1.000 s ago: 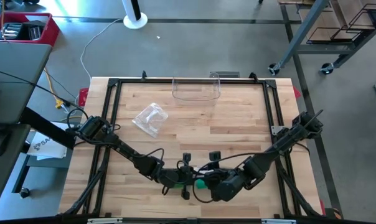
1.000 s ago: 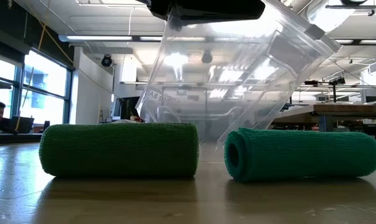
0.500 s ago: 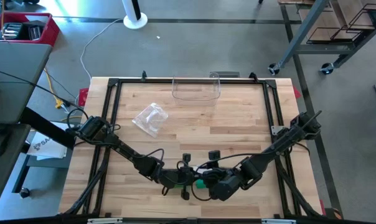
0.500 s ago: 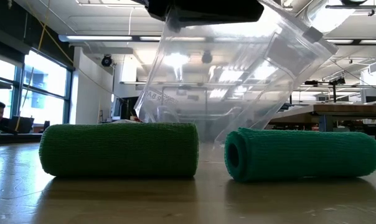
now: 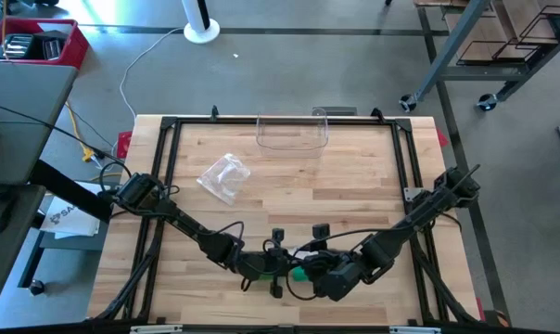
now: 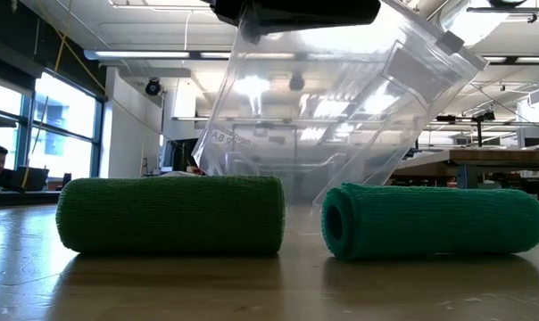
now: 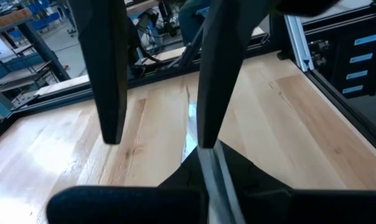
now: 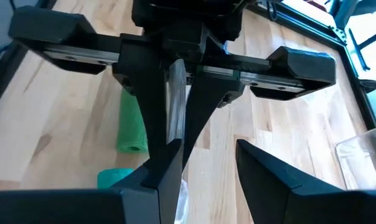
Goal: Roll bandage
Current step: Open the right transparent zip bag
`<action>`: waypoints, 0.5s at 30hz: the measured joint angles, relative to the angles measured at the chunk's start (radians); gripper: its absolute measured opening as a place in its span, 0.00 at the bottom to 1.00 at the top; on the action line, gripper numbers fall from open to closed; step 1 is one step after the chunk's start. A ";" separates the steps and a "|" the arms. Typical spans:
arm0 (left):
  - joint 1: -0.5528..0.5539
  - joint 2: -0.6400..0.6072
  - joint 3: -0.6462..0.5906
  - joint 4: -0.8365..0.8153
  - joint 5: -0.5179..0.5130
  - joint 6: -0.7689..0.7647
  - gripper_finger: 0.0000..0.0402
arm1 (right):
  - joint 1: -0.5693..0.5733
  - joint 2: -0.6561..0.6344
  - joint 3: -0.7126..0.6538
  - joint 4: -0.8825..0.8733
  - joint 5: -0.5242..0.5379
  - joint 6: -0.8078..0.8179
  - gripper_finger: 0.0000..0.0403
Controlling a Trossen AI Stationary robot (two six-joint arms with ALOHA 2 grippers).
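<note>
Two green bandage rolls (image 6: 171,214) (image 6: 435,221), already wound tight, lying side by side but apart on the desk (image 5: 289,199) near its front edge. Left one broadside in the low view, right one showing its hollow core. No loose tail to be seen on either.

Above and just behind them, a clear plastic bag (image 6: 341,116), hanging tilted, mouth apparently upward. Pinched at its upper edge by the left pincer (image 5: 278,269), fully closed on the film. Just beside it, the right pincer (image 8: 208,163), fingers parted, nothing between them, poised over the rolls at the front centre of the desk.

Judging by this layout, winding finished and bagging the rolls the step in hand. To do it well:
- Keep the left pinch firm and the bag steady; thin film slips and swings easily.
- Bring the right pincer down across a roll's middle, fingers either side of the round, not along its length.
- Squeeze gently; soft fabric will dent, and a hard squeeze may loosen the outer layer.
- Lift clear of the neighbouring roll before turning toward the bag's mouth.
- Check the mouth really gapes before feeding the roll in; cannot tell from here how wide.

Farther off, a crumpled clear wrapper (image 5: 224,176) mid-desk left and a clear tub (image 5: 292,134) at the far edge, neither in the way.
</note>
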 joint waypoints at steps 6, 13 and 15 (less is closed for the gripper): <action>0.000 0.000 0.000 -0.001 0.001 -0.002 0.01 | 0.004 -0.013 0.000 0.018 -0.060 0.000 0.35; 0.000 0.000 0.000 -0.001 0.000 -0.004 0.01 | -0.023 -0.003 0.000 0.008 -0.118 0.027 0.35; 0.000 0.000 0.000 -0.001 -0.002 -0.004 0.01 | -0.025 -0.004 0.000 0.015 -0.115 0.021 0.35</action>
